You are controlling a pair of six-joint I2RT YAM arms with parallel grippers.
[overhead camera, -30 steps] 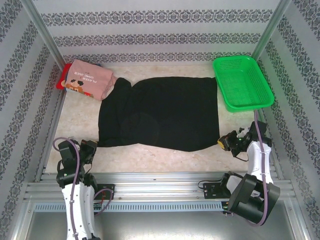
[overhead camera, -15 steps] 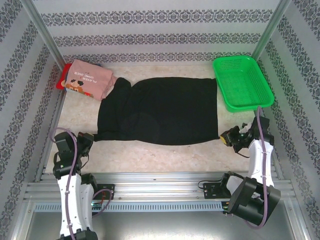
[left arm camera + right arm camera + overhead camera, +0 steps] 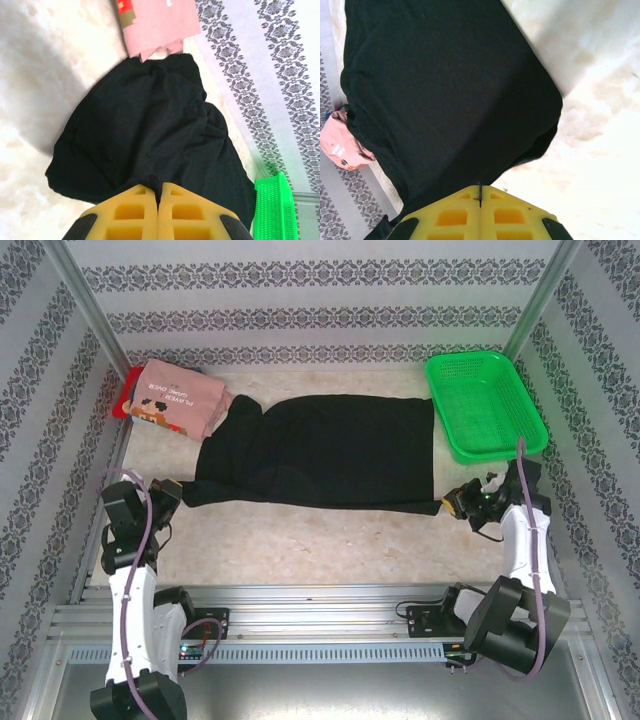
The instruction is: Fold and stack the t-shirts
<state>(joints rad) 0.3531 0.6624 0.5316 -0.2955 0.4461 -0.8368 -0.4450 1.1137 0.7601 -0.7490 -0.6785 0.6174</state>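
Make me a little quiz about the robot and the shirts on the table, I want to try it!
1. Fill the gap: the pink t-shirt lies folded in the far ___ corner of the table.
2. What do the left gripper and right gripper pinch? A the pink t-shirt, B the black t-shirt, C nothing.
3. True or false: a shirt lies in the green basket.
Key: 1 left; 2 B; 3 false.
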